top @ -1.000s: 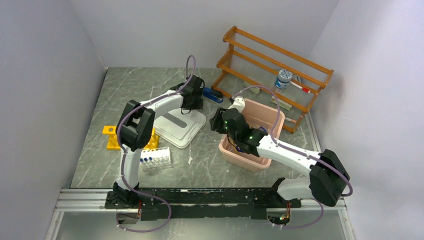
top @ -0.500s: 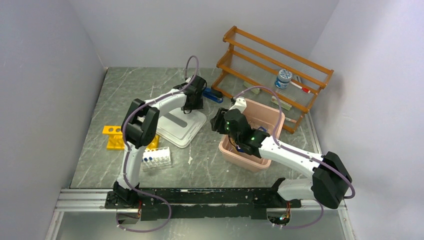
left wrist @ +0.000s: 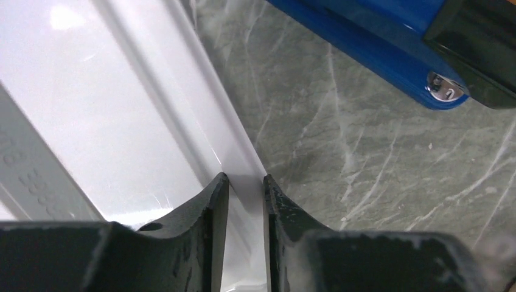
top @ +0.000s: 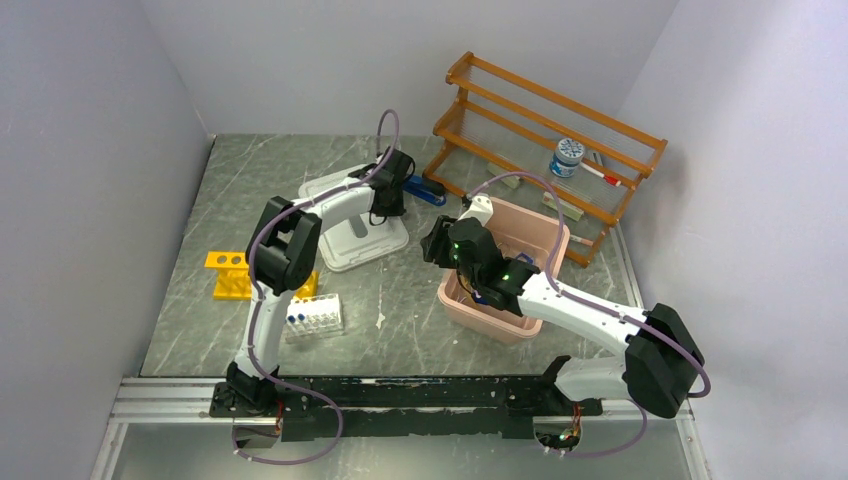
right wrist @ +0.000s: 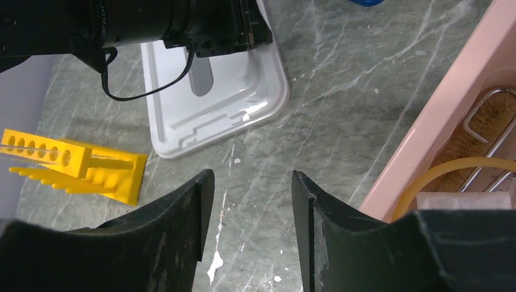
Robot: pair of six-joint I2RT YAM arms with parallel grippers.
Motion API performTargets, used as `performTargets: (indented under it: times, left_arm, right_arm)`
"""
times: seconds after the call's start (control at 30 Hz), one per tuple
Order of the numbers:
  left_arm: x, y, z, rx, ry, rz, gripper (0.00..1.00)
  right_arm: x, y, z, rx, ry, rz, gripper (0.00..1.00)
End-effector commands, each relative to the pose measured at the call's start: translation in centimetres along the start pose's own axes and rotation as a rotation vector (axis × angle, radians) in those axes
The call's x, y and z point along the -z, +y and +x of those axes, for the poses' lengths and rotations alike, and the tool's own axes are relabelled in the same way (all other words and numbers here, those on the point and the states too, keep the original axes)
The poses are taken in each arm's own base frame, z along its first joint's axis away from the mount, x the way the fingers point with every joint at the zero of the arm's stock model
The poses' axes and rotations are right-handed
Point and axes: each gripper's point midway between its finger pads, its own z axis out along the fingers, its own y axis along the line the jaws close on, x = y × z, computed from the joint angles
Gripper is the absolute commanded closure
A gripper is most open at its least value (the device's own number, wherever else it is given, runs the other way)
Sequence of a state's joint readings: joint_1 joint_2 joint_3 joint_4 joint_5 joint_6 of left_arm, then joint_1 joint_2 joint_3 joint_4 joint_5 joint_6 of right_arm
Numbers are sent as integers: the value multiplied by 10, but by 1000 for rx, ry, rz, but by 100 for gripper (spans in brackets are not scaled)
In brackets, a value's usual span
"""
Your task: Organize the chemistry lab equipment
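My left gripper (top: 388, 212) (left wrist: 244, 179) is closing on the right rim of the white flat packet (top: 345, 245) (left wrist: 122, 121), a shallow white plastic tray on the table's far middle; it also shows in the right wrist view (right wrist: 207, 109). My right gripper (top: 432, 245) (right wrist: 252, 176) is open and empty, hovering over bare table just left of the pink bin (top: 548, 240) (right wrist: 426, 121). Tan rubber tubing (right wrist: 453, 170) lies in that bin. Small blue-capped tubes (top: 312, 315) stand in a white rack at the near left. The goggles and small blue cap are not clearly visible.
A blue stapler (top: 425, 190) (left wrist: 377, 55) lies just right of the left gripper. A yellow rack (top: 240, 275) (right wrist: 67, 161) sits left. A wooden shelf (top: 550, 120) at the back right holds a blue-capped bottle (top: 568, 155). A wire-handled brush (right wrist: 487, 121) lies in the bin.
The white packet has shifted toward the far side of the table, with my left gripper closing on it. The right arm has barely moved.
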State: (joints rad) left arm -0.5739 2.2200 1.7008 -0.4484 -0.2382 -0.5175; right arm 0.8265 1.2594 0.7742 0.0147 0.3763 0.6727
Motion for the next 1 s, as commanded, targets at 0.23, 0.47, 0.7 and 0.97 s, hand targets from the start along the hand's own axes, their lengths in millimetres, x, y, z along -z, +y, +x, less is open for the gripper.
performTargets:
  times: [0.23,0.47,0.7,0.97]
  left_arm:
    - [1,15,40,-89,99,-38,65]
    - [-2,20,51,-99,136,-65,61]
    - [4,26,49,-108,141,-97,81]
    - [29,32,51,-93,134,-84,94]
  right_arm:
    - [2,-1,-5,-17,-19,-3,47]
    - [1,1,-4,-26,-15,-12,47]
    - [2,3,-6,-25,-20,-14,47]
    - [2,4,-5,-31,-17,-21,47]
